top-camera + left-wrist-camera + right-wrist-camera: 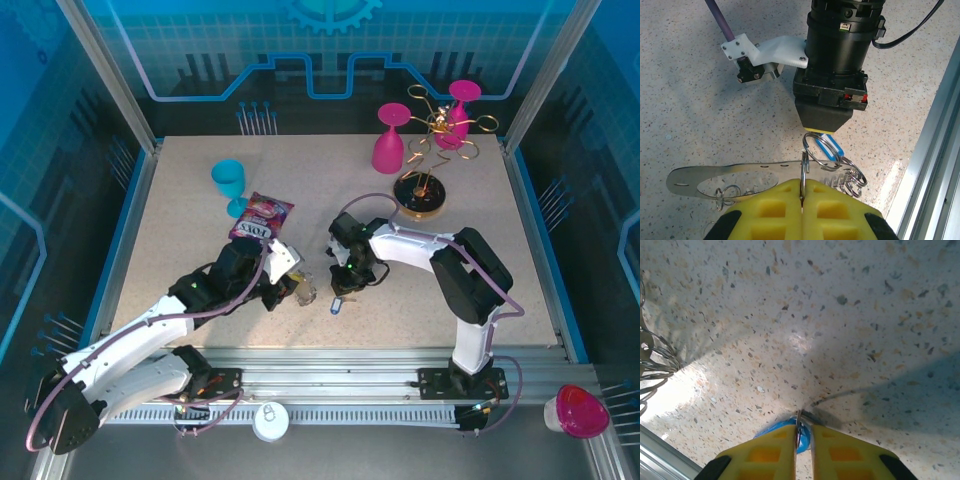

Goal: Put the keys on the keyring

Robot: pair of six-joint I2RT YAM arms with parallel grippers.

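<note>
The keyring [740,167] is a thin silvery loop hung with several small rings, held up above the speckled table. My left gripper [802,186] is shut on one upright ring of it, edge-on between the yellow pads. From above, my right gripper [822,131] points steeply down at a linked ring and the blue key [834,148]. In the right wrist view the right gripper [803,427] shows a narrow gap. A thin ring edge lies against its left pad and the blue key [775,429] sits underneath. From the top both grippers [292,290] [340,292] meet near the table's front.
A snack packet [262,218] and a teal cup [229,180] lie behind the left arm. Pink glasses [390,140] and a gold rack [432,195] stand at the back right. The aluminium rail [940,150] runs close by on the near side.
</note>
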